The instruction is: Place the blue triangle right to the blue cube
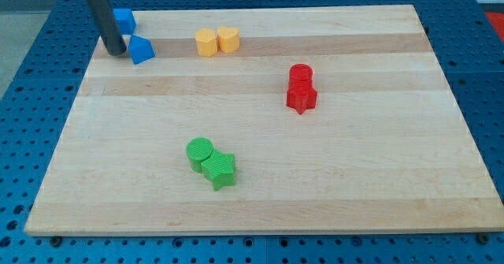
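Note:
The blue triangle (141,50) lies near the board's top left corner. The blue cube (124,20) sits just above it and slightly to the view's left, partly hidden behind my rod. My tip (115,52) rests on the board right at the triangle's left side, close to touching it, and below the cube.
Two yellow blocks (216,41) stand side by side to the right of the triangle. A red cylinder (300,74) and a red star-like block (301,97) sit right of centre. A green cylinder (199,152) and a green star-like block (219,169) sit at bottom centre. The wooden board (354,177) lies on a blue table.

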